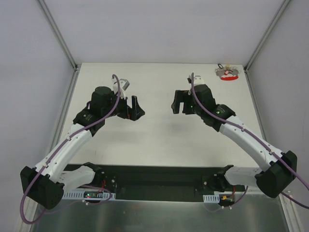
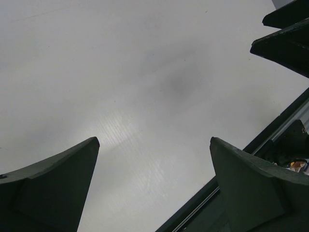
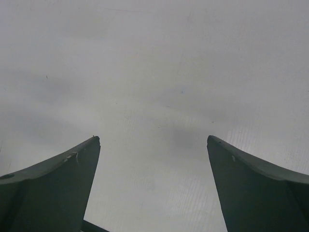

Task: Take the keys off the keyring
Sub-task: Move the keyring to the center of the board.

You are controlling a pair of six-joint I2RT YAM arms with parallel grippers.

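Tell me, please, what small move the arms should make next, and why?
Probably swing the open right end effector toward the far right corner, where the keyring and its keys lie untouched. Its wrist view shows only bare table, so nothing is within grasp yet, and that corner is on its side.

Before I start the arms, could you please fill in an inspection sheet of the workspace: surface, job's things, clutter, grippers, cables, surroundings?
Surface: white table, no spill or mark seen.
Job's things: keys and keyring with its red piece lie in one small bunch at the far right corner; too small to tell if the keys are on the ring.
Clutter: nothing seen.
Grippers: left gripper open, right gripper open; both hold nothing and hang over mid-table, apart from the bunch.
Cables: a purple left cable and a purple right cable run along the arms.
Surroundings: pale walls, metal frame post.
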